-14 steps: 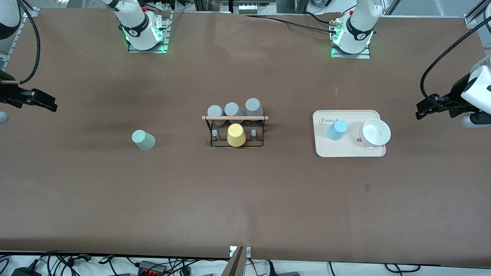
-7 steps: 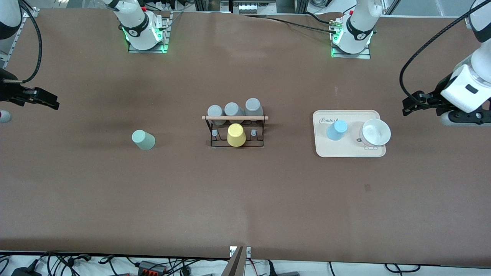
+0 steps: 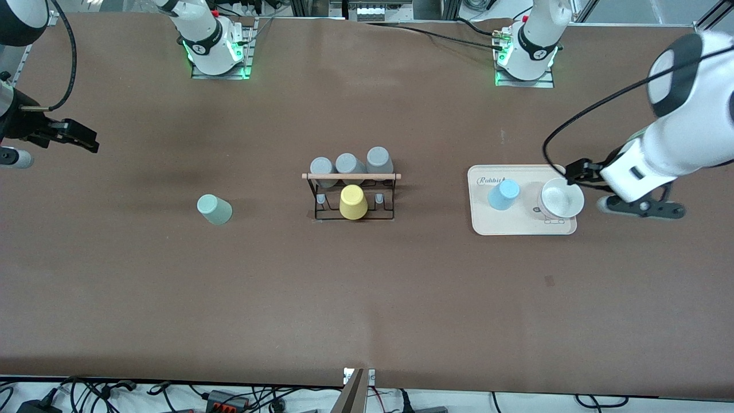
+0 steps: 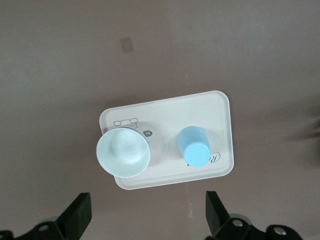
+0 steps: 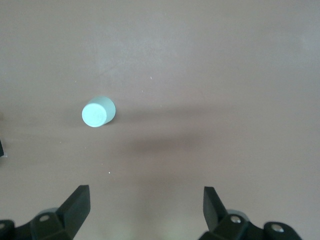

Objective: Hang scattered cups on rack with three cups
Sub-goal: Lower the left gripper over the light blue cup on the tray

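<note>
The sage-green cup (image 3: pixel 214 209) lies on the bare table toward the right arm's end; it also shows in the right wrist view (image 5: pixel 98 112). The light blue cup (image 3: pixel 503 194) stands upside down on the beige tray (image 3: pixel 516 226); it also shows in the left wrist view (image 4: pixel 193 146). The black wire rack (image 3: pixel 314 201) with a wooden rod (image 3: pixel 351 176) stands mid-table and holds a yellow cup (image 3: pixel 352 202) and three grey cups (image 3: pixel 347 165). My left gripper (image 3: pixel 573 174) (image 4: pixel 145 217) is open and empty, over the tray's edge by the bowl. My right gripper (image 3: pixel 89 140) (image 5: pixel 145 210) is open and empty, over bare table, apart from the green cup.
A white bowl (image 3: pixel 562 198) sits on the tray beside the blue cup, toward the left arm's end; it also shows in the left wrist view (image 4: pixel 124 152). A small dark mark (image 3: pixel 549 280) lies on the table nearer the front camera than the tray.
My left arm has swung in from the table's end to the tray's edge by the bowl. My right gripper has shifted slightly toward the table's middle. The cups have not moved.
</note>
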You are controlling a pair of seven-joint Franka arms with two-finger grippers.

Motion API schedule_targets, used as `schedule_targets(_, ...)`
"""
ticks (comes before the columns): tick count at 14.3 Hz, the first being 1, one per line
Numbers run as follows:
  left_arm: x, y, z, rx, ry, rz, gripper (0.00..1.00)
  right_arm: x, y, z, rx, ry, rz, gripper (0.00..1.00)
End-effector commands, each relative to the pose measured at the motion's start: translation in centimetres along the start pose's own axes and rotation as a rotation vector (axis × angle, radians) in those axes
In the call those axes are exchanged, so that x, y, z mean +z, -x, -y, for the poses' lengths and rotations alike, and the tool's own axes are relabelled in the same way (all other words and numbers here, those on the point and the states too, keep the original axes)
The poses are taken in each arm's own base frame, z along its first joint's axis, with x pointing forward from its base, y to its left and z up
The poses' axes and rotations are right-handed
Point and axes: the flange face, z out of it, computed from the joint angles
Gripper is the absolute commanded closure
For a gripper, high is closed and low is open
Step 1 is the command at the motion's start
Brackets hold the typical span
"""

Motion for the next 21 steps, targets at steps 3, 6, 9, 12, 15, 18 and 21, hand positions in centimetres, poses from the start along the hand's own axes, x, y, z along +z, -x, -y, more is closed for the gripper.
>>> schedule_targets(3,11.2,-3.8,-3.4,0.031,0.101,0.156,0.00,0.1,1.0,0.4,-0.002,-0.014,-0.003,0.00)
schedule_targets(6,17.0,-3.5,-4.3,0.011,0.090,0.134,0.00,0.9,0.9,0.6,-0.006,-0.013,0.018,0.00)
schedule_targets(9,19.4,-2.3,-5.3,0.015,0.084,0.093,0.00,1.6,1.1,0.6,-0.007,-0.012,0.044,0.00)
schedule_targets(12,19.3,-0.8,-4.9,-0.061,0.080,0.107,0.00,2.9,0.8,2.1,-0.035,-0.004,0.105,0.00)
schedule_targets(15,19.3,0.5,-6.0,-0.123,0.071,0.106,0.00,3.2,0.6,2.6,-0.046,0.001,0.124,0.00)
schedule_targets(18,20.3,1.9,-5.8,-0.128,0.070,0.075,0.00,4.2,0.8,2.9,-0.055,0.010,0.175,0.00)
schedule_targets(21,22.8,3.2,-6.4,-0.123,0.069,0.038,0.00,4.5,1.2,6.4,-0.137,0.033,0.197,0.00)
